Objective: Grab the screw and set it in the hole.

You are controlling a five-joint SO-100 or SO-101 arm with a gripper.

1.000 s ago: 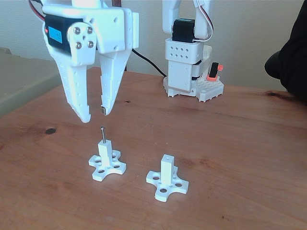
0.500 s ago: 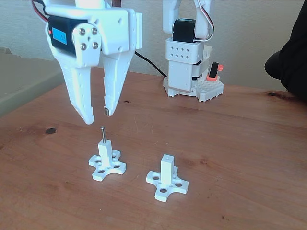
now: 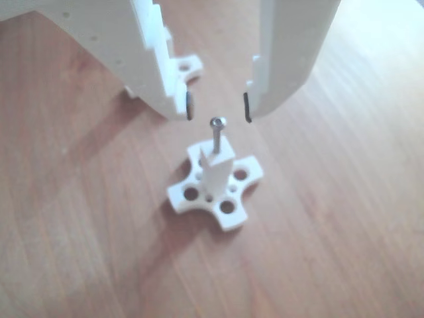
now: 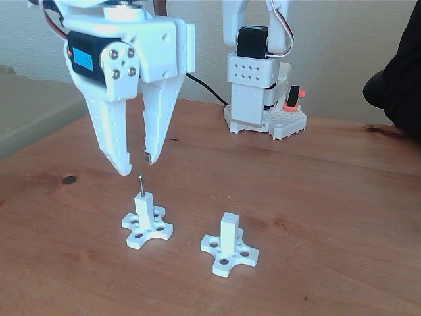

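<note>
1. The screw [image 4: 140, 184] is seated upright in the top of the left white post [image 4: 145, 209] in the fixed view; its shaft stands above the post's square end face, and its head [image 3: 217, 122] is seen from above in the other view.
2. The hole [image 4: 228, 215] is seen as a small dark bore in the end face of the right post [image 4: 229, 235], which holds nothing.
3. Both posts rise from cross-shaped bases [image 4: 147, 230] pierced by wider round holes, and both are set on the wooden worktop [image 4: 316, 197], near each other but apart.
4. The end effector [image 4: 137, 164] is held just above the screw, its two white fingers parted to a moderate gap and gripping nothing; in the other view [image 3: 218, 106] the dark fingertip pads [image 3: 189, 106] flank the screw head without touching it.
5. The arm's base [image 4: 260, 92] is mounted at the far edge of the worktop.
</note>
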